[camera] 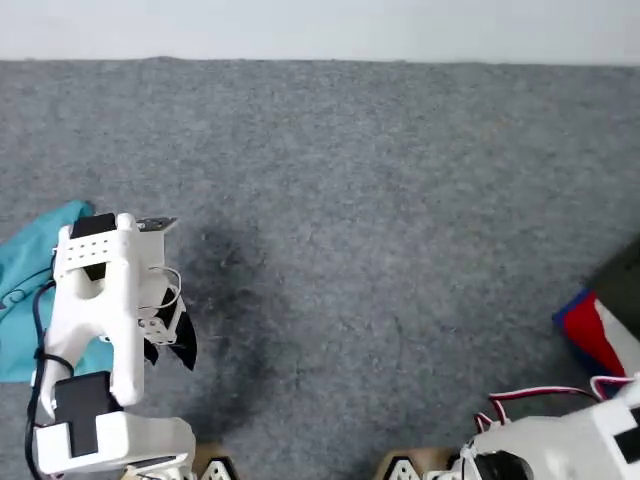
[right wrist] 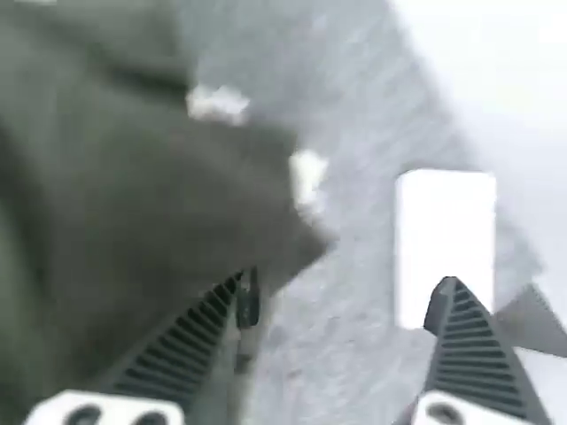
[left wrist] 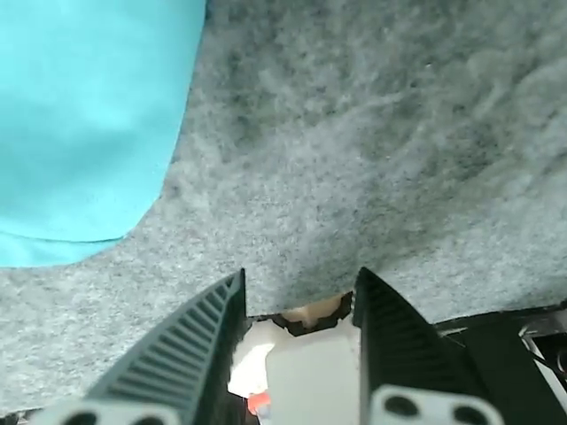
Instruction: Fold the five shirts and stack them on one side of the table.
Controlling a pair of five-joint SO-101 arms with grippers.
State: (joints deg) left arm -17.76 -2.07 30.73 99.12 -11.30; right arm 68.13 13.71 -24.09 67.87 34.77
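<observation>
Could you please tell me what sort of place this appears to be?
Probably a robotics lab bench: a grey felt-like table, the white left arm and right arm at its edge, a teal shirt alongside.

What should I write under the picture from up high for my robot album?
Left arm by a teal shirt, right arm near a red, white and blue shirt, on a grey table.

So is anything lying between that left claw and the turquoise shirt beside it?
Nothing visible is. The left gripper, open, hangs over the bare grey table cover, and the turquoise shirt lies off to its side with only that cover between them.
</observation>
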